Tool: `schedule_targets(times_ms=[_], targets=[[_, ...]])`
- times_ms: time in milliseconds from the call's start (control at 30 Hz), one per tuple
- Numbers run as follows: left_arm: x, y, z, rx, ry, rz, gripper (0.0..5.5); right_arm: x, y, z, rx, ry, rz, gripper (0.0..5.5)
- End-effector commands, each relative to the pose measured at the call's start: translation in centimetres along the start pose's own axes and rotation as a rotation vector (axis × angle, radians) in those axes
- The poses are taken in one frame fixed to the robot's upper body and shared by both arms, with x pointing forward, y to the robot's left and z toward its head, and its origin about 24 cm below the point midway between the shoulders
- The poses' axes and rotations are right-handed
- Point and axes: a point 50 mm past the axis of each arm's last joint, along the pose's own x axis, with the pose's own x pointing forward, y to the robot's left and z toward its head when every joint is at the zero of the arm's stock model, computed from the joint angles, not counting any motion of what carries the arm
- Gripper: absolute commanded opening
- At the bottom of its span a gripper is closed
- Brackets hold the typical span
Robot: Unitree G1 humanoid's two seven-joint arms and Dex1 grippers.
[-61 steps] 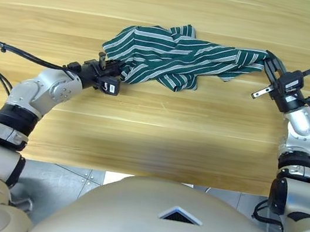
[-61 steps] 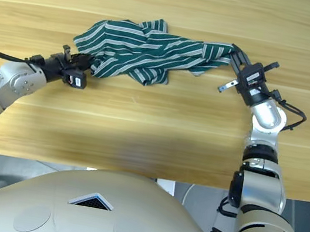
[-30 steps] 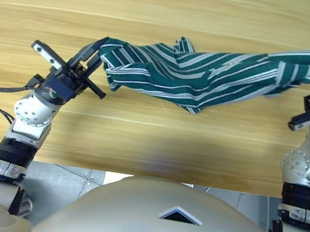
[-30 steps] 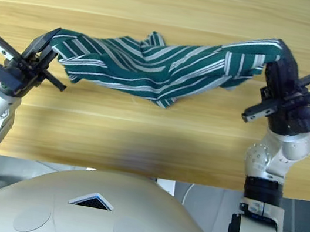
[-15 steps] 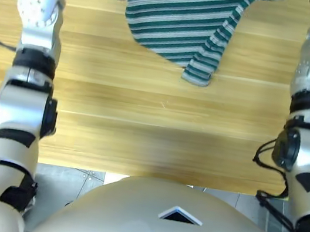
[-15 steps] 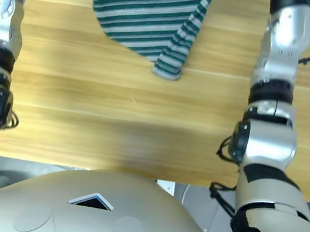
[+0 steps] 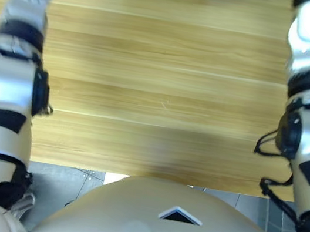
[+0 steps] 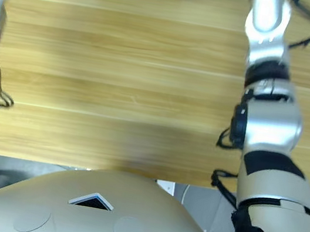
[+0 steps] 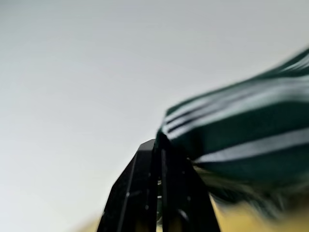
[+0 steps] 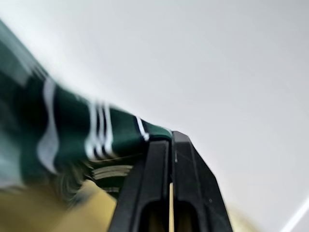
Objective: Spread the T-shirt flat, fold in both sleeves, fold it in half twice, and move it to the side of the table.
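T-shirt (image 9: 251,130): dark green with white stripes, blurred, one bunched edge clamped in left hand (image 9: 159,151), fingers pinched tight on the cloth. Another striped edge clamped likewise in right hand (image 10: 170,139). Left arm (image 7: 9,68) and right arm (image 7: 306,117) stretch forward over wooden table (image 7: 169,65), well apart.

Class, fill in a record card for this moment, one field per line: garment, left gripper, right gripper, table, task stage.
Garment: green T-shirt with white stripes, gripped at two places
Left gripper: shut on the T-shirt's edge
Right gripper: shut on another edge of the T-shirt
Table: light wood, grain running side to side
Task stage: T-shirt held in both grippers, not yet laid flat
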Motion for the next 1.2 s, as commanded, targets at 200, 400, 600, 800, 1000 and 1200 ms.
schedule_targets(times_ms=[200,400,600,800,1000,1200], targets=[[-16.5,-9.2,-3.6,0.061,0.073,-0.839,0.02,-14.5,2.8,0.0,-0.049,-0.016,0.727,0.00],[-16.0,-6.6,-2.6,0.048,0.073,-0.643,0.02,-16.5,2.9,-1.2,-0.124,0.142,0.795,0.00],[-17.7,-6.7,-3.1,-0.024,0.169,-0.568,0.56,-19.1,1.6,-3.9,-0.265,0.376,0.773,0.00],[-17.2,-5.3,-3.8,-0.102,0.210,-0.399,1.50,-18.6,0.6,-4.2,-0.301,0.382,0.672,0.83],[-16.6,-5.3,-2.4,-0.160,0.110,-0.361,2.42,-17.0,0.9,-4.2,-0.287,0.333,0.580,1.84],[-13.1,-6.2,4.8,-0.129,-0.280,-0.329,2.77,-18.4,0.1,-3.5,-0.260,0.318,0.601,2.23]])
